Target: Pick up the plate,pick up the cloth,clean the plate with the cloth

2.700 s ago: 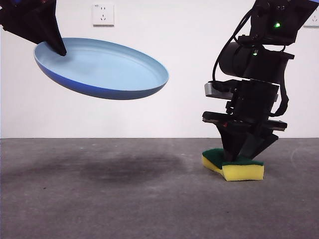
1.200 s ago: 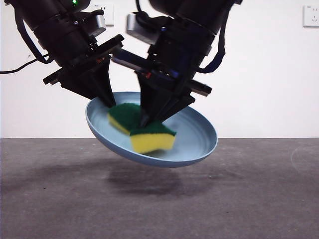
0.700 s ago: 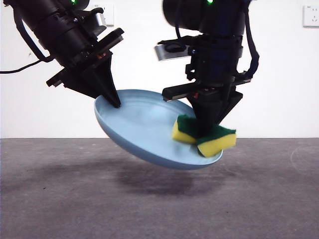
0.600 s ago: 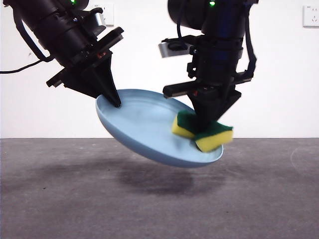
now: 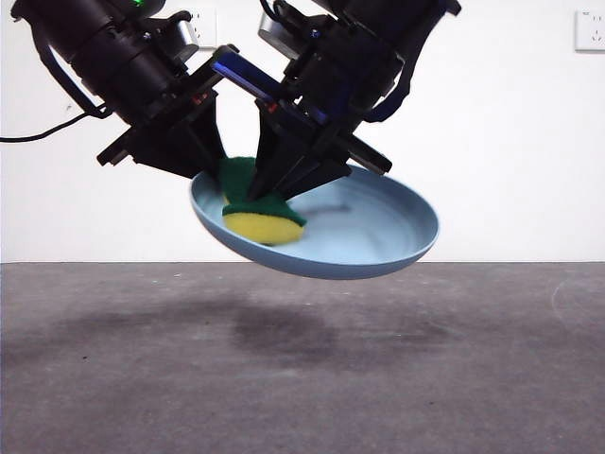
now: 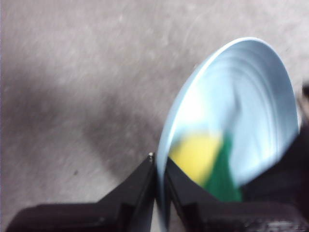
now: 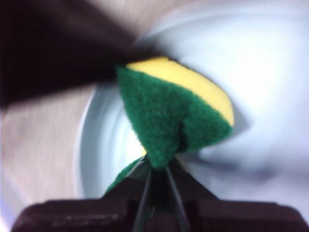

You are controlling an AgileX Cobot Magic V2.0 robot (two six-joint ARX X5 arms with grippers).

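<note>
The light-blue plate (image 5: 369, 232) hangs tilted in the air above the grey table. My left gripper (image 5: 203, 170) is shut on the plate's left rim; the left wrist view shows its jaws (image 6: 159, 176) pinching the rim of the plate (image 6: 251, 96). My right gripper (image 5: 279, 184) is shut on the cloth, a yellow sponge with a green scouring layer (image 5: 257, 210), and presses it into the plate's left part, close to the left gripper. In the right wrist view the cloth (image 7: 174, 111) sits bent between the jaws (image 7: 157, 171) against the plate (image 7: 270, 92).
The grey table (image 5: 302, 378) lies below with the plate's shadow on it. A white wall with a socket (image 5: 591, 28) stands behind. Both arms crowd the upper left and middle of the front view.
My right gripper has swept the cloth from the plate's right lower rim across to its left part, beside the left gripper. The plate has tipped a little flatter and shifted slightly right.
</note>
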